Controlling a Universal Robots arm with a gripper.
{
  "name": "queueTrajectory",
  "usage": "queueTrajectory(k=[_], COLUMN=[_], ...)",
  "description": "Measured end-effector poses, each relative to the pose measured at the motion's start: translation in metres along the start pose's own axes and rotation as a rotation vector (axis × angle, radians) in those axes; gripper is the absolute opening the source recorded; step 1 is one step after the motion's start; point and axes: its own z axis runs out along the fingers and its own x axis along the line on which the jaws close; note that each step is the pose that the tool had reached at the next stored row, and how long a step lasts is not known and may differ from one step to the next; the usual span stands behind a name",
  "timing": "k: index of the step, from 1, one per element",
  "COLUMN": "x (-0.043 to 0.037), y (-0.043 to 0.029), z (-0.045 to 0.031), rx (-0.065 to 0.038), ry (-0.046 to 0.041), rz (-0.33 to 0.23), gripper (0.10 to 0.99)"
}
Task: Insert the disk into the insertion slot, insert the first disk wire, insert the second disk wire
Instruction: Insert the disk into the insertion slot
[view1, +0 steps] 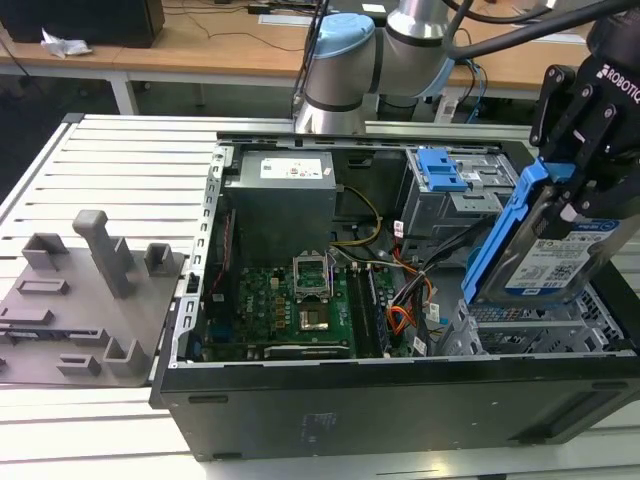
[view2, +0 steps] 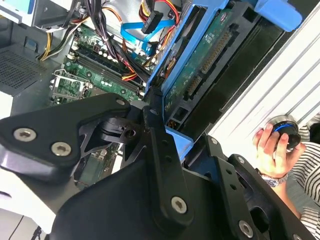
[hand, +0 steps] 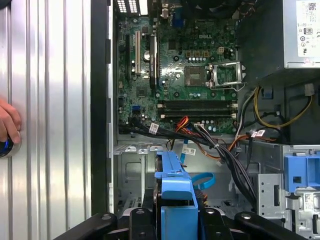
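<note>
Gripper (view1: 568, 195) clamped on the disk (view1: 555, 262) | disk tilted, just above the insertion slot (view1: 520, 325) | step: we judge disk insertion, not yet seated | next calls for squaring disk with slot

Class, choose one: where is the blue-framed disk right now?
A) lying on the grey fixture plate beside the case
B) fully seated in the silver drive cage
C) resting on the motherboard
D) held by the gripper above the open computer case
D: the gripper clamps the disk, which hangs above the insertion slot, not yet in it.
</note>
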Motion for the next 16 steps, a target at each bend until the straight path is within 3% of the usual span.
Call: queueTrajectory(k=[7,11,16], x=[0.0004,0.0008,0.0076], y=[-0.0029,-0.0027,-0.0033], z=[0.0022,-0.0017,-0.0017], rx=[0.0,0.0,0.001], ry=[-0.0001,-0.0004,0.0], rz=[0.0,-0.001,-0.008], gripper=[0.365,0.365,0.365])
